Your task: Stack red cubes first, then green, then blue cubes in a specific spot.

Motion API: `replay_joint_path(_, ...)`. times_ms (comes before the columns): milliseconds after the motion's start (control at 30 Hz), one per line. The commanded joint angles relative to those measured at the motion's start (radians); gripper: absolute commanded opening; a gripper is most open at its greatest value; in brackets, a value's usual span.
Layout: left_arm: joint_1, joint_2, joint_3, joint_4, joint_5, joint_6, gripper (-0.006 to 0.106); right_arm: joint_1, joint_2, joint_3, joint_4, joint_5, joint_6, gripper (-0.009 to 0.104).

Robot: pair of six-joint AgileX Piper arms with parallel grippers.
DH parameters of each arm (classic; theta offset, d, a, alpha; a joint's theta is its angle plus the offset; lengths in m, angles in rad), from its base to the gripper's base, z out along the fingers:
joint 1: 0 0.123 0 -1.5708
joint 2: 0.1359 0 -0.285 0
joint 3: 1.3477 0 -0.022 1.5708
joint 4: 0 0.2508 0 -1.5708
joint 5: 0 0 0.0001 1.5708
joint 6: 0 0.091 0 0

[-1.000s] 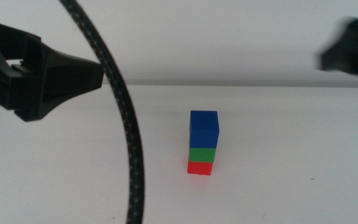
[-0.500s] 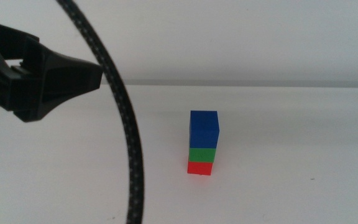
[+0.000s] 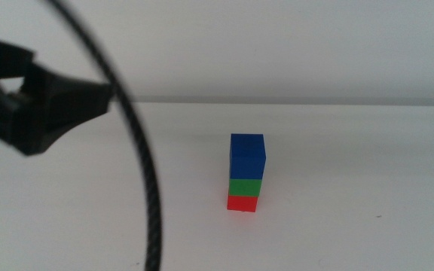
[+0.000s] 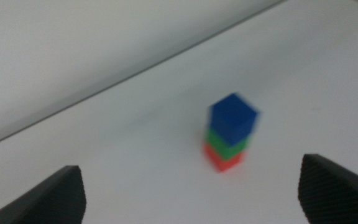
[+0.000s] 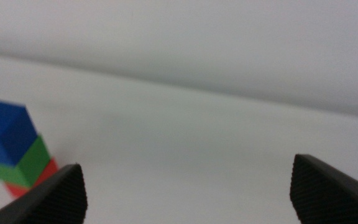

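With blue cube [image 3: 247, 154] on green [image 3: 245, 186] on red [image 3: 242, 202] mid-table [image 3: 353, 226], the left gripper [image 4: 191, 193] and right gripper [image 5: 188, 190], jaws spread and empty, should retreat clear of the 3-cube stack.

Three equal cubes, one upright stack on the white table, right of centre in the middle view. Red cube [image 3: 242, 203] at the bottom, resting on the tabletop. Green cube [image 3: 245, 186] sits squarely on it, faces aligned. Blue cube [image 3: 247, 155] on top, edges in line with those below. Matte, plain faces. Stack stands free, nothing touching it.
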Motion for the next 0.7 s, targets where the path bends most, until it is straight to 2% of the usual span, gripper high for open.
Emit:
replay_joint_path(0,0.032,-0.068,0.082,0.080,-0.080,-0.001,0.091,-0.009,-0.049,0.074,-0.004,-0.126,-0.013,0.087)
replay_joint_path(100,0.087,-0.180,0.257,0.248,-0.234,-0.001,0.091,-0.011,-0.138,0.231,-0.008,-0.373,-0.013,0.087)
replay_joint_path(167,0.131,-0.271,0.391,0.337,-0.378,-0.001,0.091,-0.016,-0.209,0.341,-0.055,-0.512,-0.013,0.087)
replay_joint_path(233,0.169,-0.356,0.510,0.389,-0.502,-0.001,0.091,-0.035,-0.277,0.440,-0.080,-0.533,-0.013,0.087)
replay_joint_path(333,0.217,-0.488,0.677,0.423,-0.675,-0.001,0.091,-0.084,-0.381,0.543,-0.094,-0.518,-0.013,0.087)
replay_joint_path(367,0.229,-0.527,0.731,0.425,-0.731,-0.001,0.091,-0.104,-0.415,0.570,-0.112,-0.518,-0.013,0.087)
replay_joint_path(467,0.253,-0.621,0.884,0.423,-0.870,-0.001,0.091,-0.146,-0.500,0.619,-0.112,-0.475,-0.013,0.087)
replay_joint_path(667,0.262,-0.781,1.100,0.419,-0.934,-0.001,0.091,-0.154,-0.626,0.656,-0.112,-0.429,-0.013,0.087)
